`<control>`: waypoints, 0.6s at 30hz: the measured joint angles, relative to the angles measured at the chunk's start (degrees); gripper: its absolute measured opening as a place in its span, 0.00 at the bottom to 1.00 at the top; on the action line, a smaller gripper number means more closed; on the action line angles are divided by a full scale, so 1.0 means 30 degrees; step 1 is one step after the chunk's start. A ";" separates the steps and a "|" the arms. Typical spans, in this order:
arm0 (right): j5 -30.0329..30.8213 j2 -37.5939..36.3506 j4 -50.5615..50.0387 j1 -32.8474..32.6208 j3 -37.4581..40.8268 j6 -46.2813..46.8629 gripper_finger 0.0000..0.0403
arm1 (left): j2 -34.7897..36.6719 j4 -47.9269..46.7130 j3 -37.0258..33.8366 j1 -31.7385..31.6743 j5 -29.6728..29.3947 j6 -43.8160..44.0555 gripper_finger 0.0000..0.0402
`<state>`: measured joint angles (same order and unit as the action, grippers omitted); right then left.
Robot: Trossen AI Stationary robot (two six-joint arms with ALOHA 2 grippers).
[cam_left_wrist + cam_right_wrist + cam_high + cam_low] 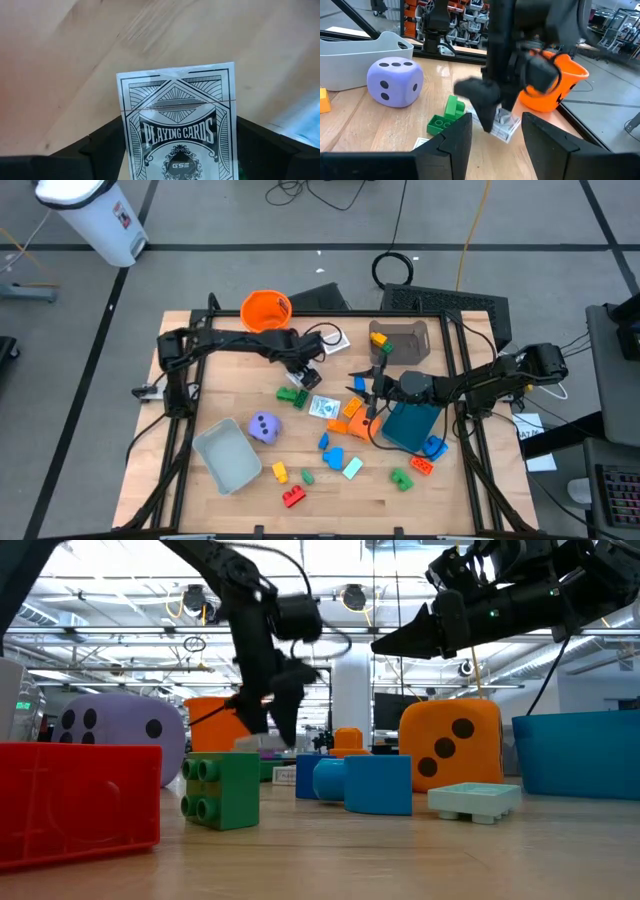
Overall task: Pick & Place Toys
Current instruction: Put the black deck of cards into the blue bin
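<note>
Near the table's centre, the left gripper (304, 377) hangs above the wood with its two dark fingers (102, 142) closed on a white box of playing cards (182, 125). The left wrist view shows the box upright between the finger pads, its printed face toward the camera and bare wooden table (60, 60) beyond it. The right wrist view shows the same white box (502, 125) held at the tips of that gripper (490, 117), just beside the green studded plastic block (445, 119) lying on the table.

The right gripper (372, 388) hovers to the right of the left one, near the teal plastic bin (412, 426). Its fingers (447, 137) stand apart with nothing between them.

Other toys lie spread over the table:
- A purple dotted die (263, 428) sits beside the grey plastic bin (228, 457).
- A white picture card (324, 407) lies flat between the grippers.
- An orange dotted die (450, 743) stands behind a blue plastic block (362, 783) in the low view.
- A red plastic block (294, 496) and a yellow plastic block (280, 472) rest toward the front edge.

An orange plastic bucket (266, 310) stands at the rear edge. Whether the held box touches the table is probably not decidable, since its lower end is hidden.
</note>
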<state>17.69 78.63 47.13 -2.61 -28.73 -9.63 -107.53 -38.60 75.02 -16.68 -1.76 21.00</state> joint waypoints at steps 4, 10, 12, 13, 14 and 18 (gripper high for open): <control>-0.0007 0.0000 -0.0113 0.0000 0.0007 0.0203 0.41 | 0.1621 -0.0527 0.0006 0.0597 0.0070 -0.0412 0.78; -0.0003 0.0000 -0.0086 -0.0007 0.0015 0.0481 0.41 | 0.4512 -0.3650 0.0029 0.1710 0.0115 -0.0296 0.84; -0.0005 0.0000 -0.0087 -0.0001 0.0015 0.0481 0.41 | 0.5428 -0.4557 0.0029 0.2136 0.0125 0.0059 0.82; -0.0006 0.0000 -0.0086 -0.0006 0.0015 0.0491 0.41 | 0.5898 -0.4913 0.0029 0.2342 0.0144 0.0180 0.80; -0.0051 -0.0005 -0.0074 -0.0001 0.0015 0.0528 0.41 | 0.6270 -0.5113 0.0029 0.2590 0.0140 0.0188 0.79; -0.3201 0.0000 0.0278 0.0007 0.0022 0.1005 0.41 | 0.7460 -0.4744 0.0036 0.3640 0.0127 0.0176 0.78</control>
<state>8.09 78.63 47.96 -2.59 -28.67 -6.61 -85.15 -52.83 75.13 -5.76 -1.38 21.53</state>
